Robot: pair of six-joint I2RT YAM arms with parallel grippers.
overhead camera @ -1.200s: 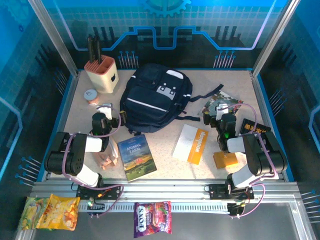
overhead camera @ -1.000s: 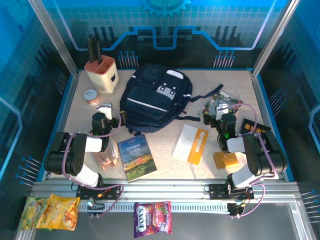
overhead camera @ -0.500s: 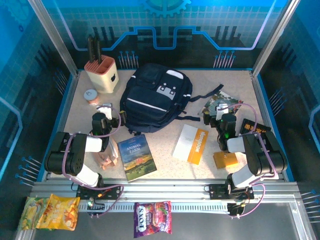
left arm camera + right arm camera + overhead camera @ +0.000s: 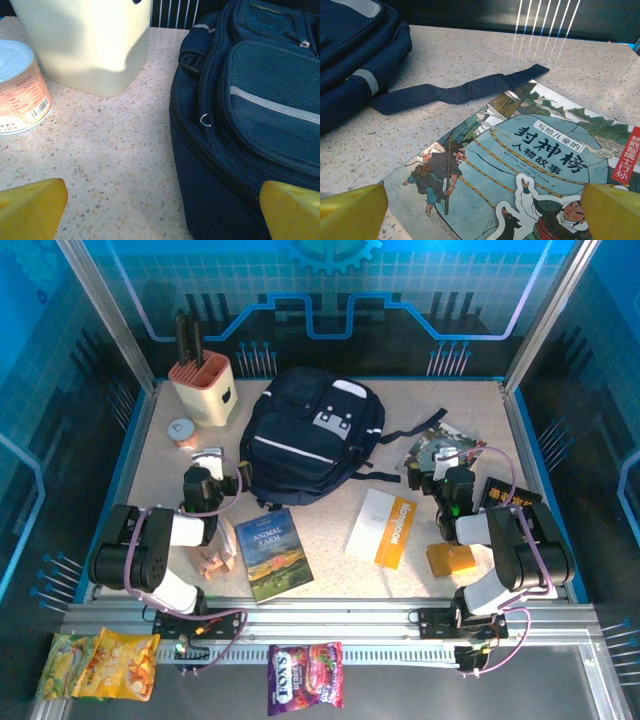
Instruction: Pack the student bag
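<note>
"Anything changed in the last second?"

"Nothing visible. The student bag (image 4: 310, 440) lies at the far centre of the tabletop (image 4: 330, 502). The left end effector (image 4: 212, 468) beside it and the right end effector (image 4: 445, 466) over a picture book (image 4: 530, 165) both gape wide, empty."

two grippers: the left gripper (image 4: 161, 209) and the right gripper (image 4: 482, 211). one navy backpack (image 4: 310, 440), just right of the left gripper. one beige knife block (image 4: 205, 388) ahead of that gripper and one tin can (image 4: 181, 432) ahead to its left. three books: a chinese picture book (image 4: 530, 165) beneath the right gripper, plus an orange-and-white notebook (image 4: 383, 527) and an animal farm paperback (image 4: 277, 553) behind and between the grippers. one purple candy bag (image 4: 305, 677), far behind both.
</note>
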